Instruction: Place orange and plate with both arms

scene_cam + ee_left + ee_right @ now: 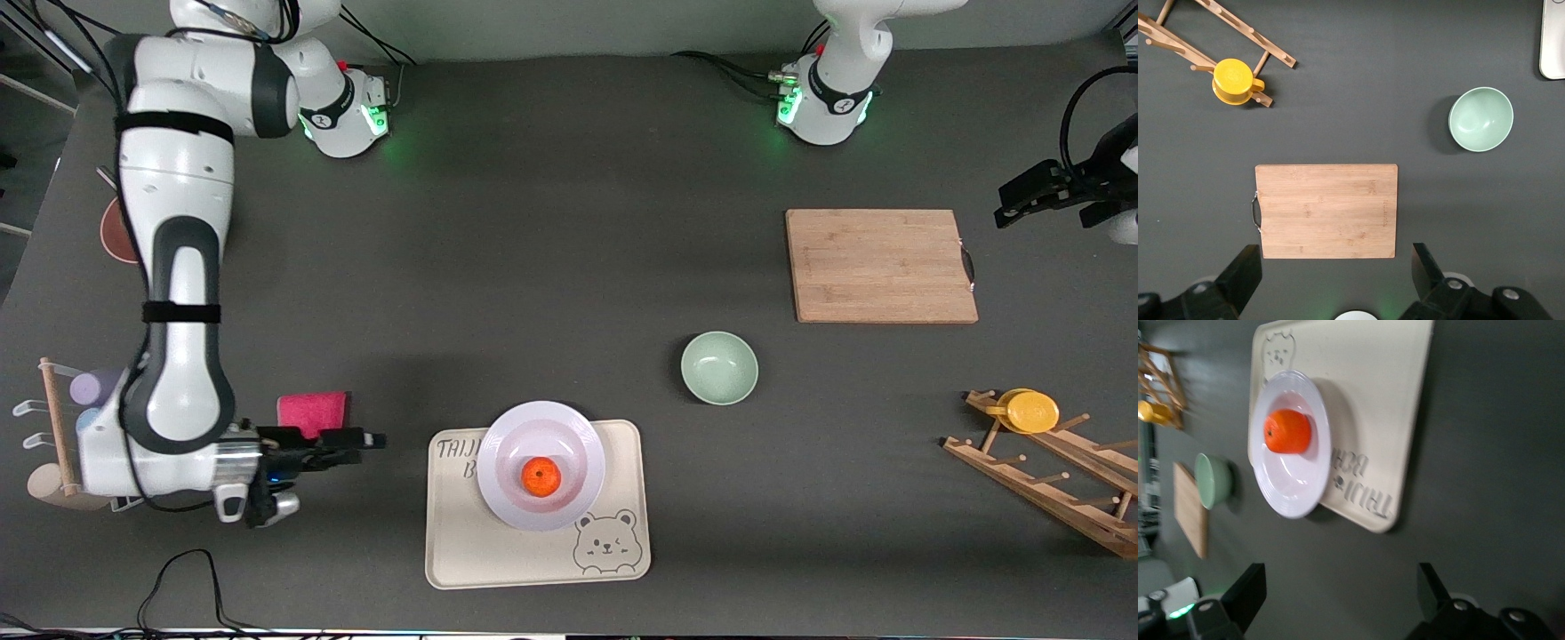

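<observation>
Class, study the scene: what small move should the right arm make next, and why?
Probably draw the right gripper farther from the tray toward rest: it is open and empty, and the orange already sits in the plate on that tray. The left gripper waits open, high over the table.

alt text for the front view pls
An orange sits on a white plate on a beige bear tray. The open right gripper is beside the tray; the open left gripper waits near a cutting board.

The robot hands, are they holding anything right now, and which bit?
Nothing is held. The right gripper is open beside the tray; the left gripper is open above the cutting board. The orange sits on the plate.
</observation>
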Available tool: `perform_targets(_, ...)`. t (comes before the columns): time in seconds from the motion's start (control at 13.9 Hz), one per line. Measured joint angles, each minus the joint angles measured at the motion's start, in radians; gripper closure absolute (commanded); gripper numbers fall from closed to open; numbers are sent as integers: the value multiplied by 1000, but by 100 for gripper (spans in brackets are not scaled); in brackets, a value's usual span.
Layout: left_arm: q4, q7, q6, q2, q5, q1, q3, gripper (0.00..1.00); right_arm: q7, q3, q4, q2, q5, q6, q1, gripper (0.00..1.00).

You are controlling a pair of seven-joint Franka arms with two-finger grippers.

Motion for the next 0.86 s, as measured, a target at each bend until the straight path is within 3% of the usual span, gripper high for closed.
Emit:
perform_targets(0.29, 0, 0, 0, -1, -1, 1, 1, 0, 55, 3, -83, -228, -340, -28, -28, 0)
perform_targets(0.5, 0, 0, -1, -4, -1, 1, 1, 0, 146, 12, -141, -392, -527, -89, -33, 0)
perform_targets(0.65, 0, 0, -1, -4, -1, 1, 1, 0, 209, 70, -169, -480, -659, -100, -52, 0)
perform_targets(0.86, 0, 0, -1, -4, -1, 1, 2, 0, 322, 218, -229, -600, -815, -113, -124, 0)
